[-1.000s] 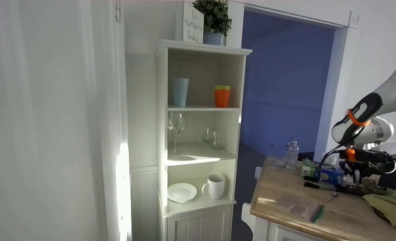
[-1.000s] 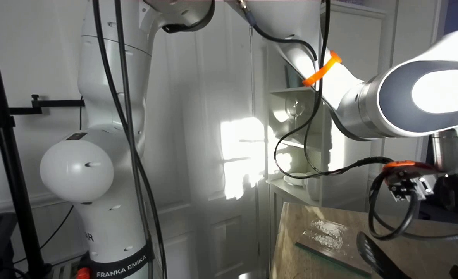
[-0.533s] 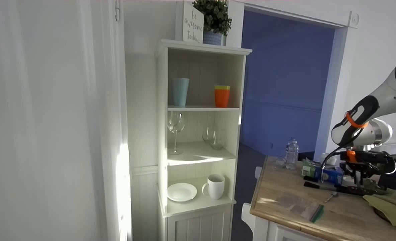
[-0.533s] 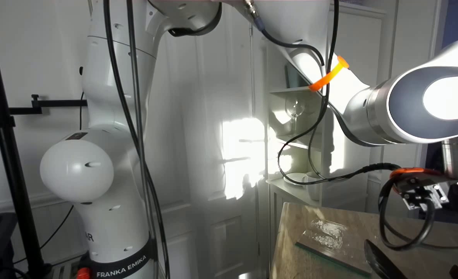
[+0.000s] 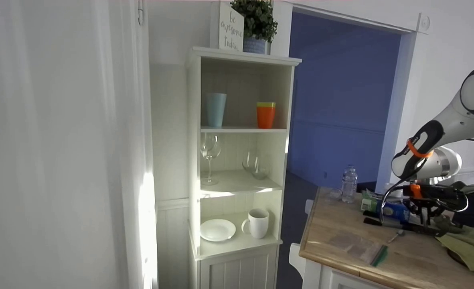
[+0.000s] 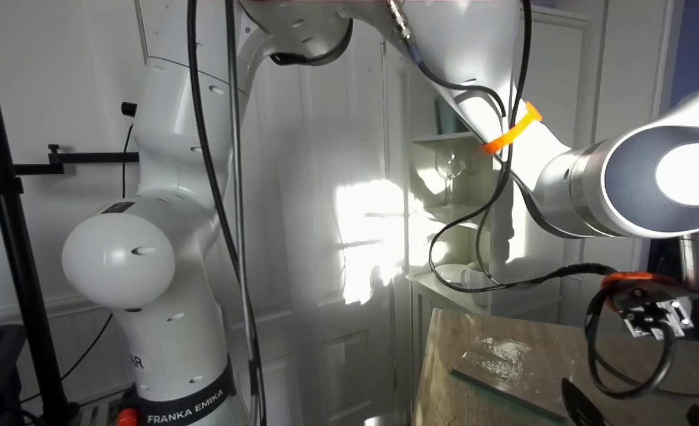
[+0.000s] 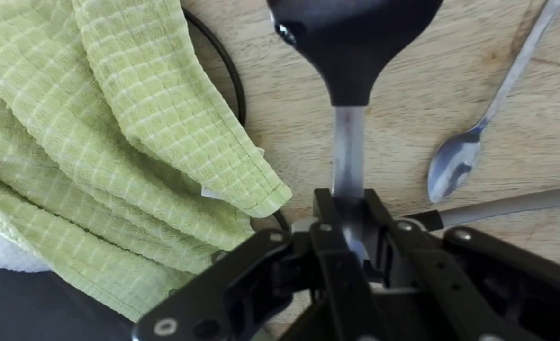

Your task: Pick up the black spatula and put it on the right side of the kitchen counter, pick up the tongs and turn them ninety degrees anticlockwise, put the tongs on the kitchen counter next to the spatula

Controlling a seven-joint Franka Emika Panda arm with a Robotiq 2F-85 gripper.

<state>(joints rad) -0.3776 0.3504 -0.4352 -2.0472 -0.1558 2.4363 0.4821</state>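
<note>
Spatula (image 7: 350, 90) pinched by its metal neck in the end effector (image 7: 348, 201), black head hanging over the surface (image 5: 335, 218), well in from both visible corners, green towel (image 7: 119, 137) kinda bunched nearby

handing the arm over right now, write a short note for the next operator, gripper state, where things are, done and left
Gripper: shut on the black-headed metal-shafted spatula.
Where: spatula over the broad light-wood kitchen counter, clearance hard to judge; grey-and-black tongs (likely them, partly hidden) lie on it, near the silver metal spoon.
Done: spatula gripped, not yet set down.
Left: lay it on the counter's right side, then grip the tongs, turn them ninety degrees anticlockwise and place them beside it.
</note>
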